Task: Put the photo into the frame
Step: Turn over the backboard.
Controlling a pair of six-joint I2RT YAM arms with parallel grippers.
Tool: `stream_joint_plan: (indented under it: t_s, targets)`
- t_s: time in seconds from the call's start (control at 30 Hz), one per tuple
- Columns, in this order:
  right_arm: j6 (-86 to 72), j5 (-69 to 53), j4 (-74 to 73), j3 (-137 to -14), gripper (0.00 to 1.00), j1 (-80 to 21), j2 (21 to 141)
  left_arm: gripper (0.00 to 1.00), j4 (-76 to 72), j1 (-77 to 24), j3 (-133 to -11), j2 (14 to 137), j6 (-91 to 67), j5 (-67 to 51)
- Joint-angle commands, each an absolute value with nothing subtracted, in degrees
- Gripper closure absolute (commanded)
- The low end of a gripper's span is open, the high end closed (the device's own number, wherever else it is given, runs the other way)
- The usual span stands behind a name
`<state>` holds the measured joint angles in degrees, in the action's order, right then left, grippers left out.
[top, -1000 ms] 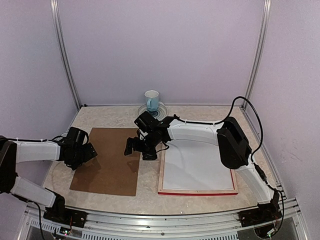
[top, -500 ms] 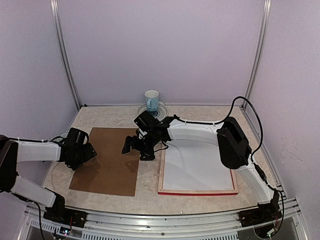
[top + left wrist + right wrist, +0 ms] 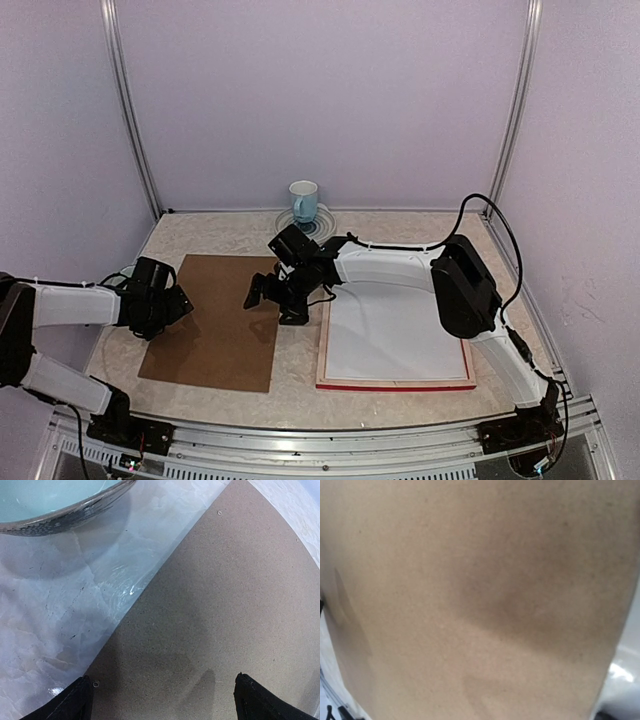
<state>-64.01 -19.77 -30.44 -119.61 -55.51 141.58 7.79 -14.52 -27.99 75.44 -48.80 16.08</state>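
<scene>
Left pincer (image 3: pixel 167 700) wide over brown board (image 3: pixel 225 605), right pincer (image 3: pixel 272 300) wide too, photo (image 3: pixel 395 335) face-down in frame (image 3: pixel 395 384)

Pale lilac walls (image 3: pixel 320 100) closed me in on three sides, metal posts (image 3: pixel 128 110) in the far corners; soft light fell on my beige marbled table (image 3: pixel 400 225), edged by a metal rail (image 3: pixel 330 440).

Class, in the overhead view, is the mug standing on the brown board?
No, the mug stands at the back, apart from the brown board, which lies further forward.
</scene>
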Motion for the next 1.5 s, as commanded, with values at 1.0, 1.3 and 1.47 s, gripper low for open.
stream_joint_plan:
  t_s: [1.0, 1.3, 1.47]
  targets:
    - [-69.17, -25.05, -9.53, -98.56, 0.01, -53.44, 134.86, 0.03, 19.00, -14.28, -33.15, 69.07, -48.41, 27.21]
    - [-68.75, -24.72, -11.84, -100.91, 0.01, -54.00, 136.14, 0.02, 18.71, -14.17, -33.65, 76.81, -48.40, 27.18]
    - [-68.71, -24.65, -12.10, -101.46, 0.01, -54.38, 136.55, 0.02, 16.06, -13.78, -32.84, 80.03, -48.59, 25.79]
